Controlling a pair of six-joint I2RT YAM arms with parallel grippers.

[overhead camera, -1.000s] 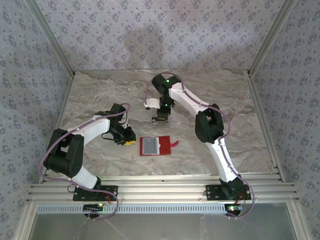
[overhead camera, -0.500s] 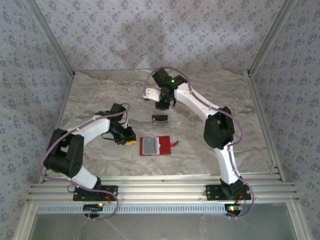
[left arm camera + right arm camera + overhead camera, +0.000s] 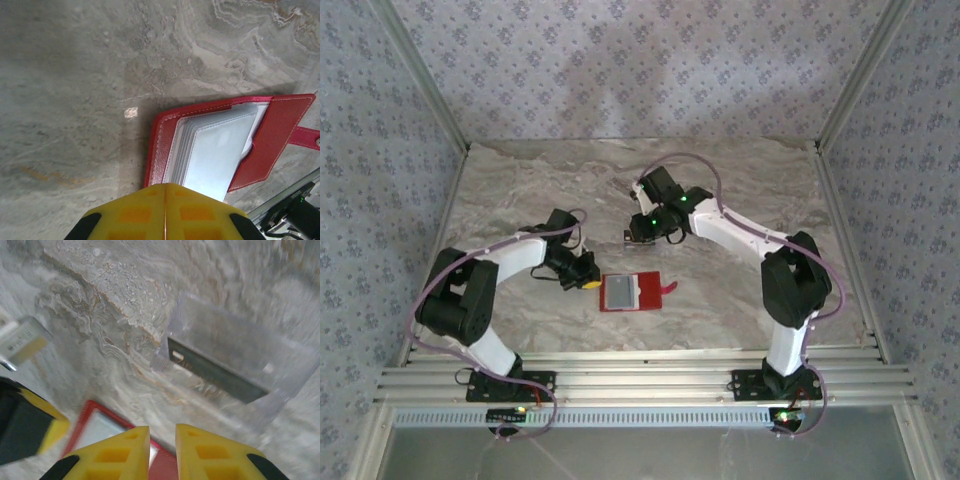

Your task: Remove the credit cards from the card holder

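- The left hand [image 3: 165,192] has its yellow fingers pressed flat together, and I see nothing between them. The tips sit at the near edge of the card holder [image 3: 210,150]. Whether they touch it or hover just above, I cannot tell.
- The card holder lies open on the counter [image 3: 75,100] straight ahead of the left hand. A fan of clear pockets [image 3: 225,131] shows inside the red cover, and the little red tab [image 3: 306,138] sticks out on the side far from the hand.
- One card [image 3: 220,371], a dark one, stands in a clear plastic box on the counter well clear of the holder. It is just ahead of the right hand and slightly to its right.
- The right hand [image 3: 162,432] hangs above the counter between holder and card. Its fingers are a narrow slit apart and grip nothing.
- Progress, as I judge it: one card is out. The pockets look pale and stacked, but whether any still has a card in it cannot be made out, so the holder probably needs checking pocket by pocket.
- Nothing lies between either hand and the holder. Both hands are close to it from opposite sides, so they could crowd each other. The limp pockets and light cover may slide unless one hand pins the holder.
- Patterned walls [image 3: 620,60] and metal posts ring the counter, well away from the work.
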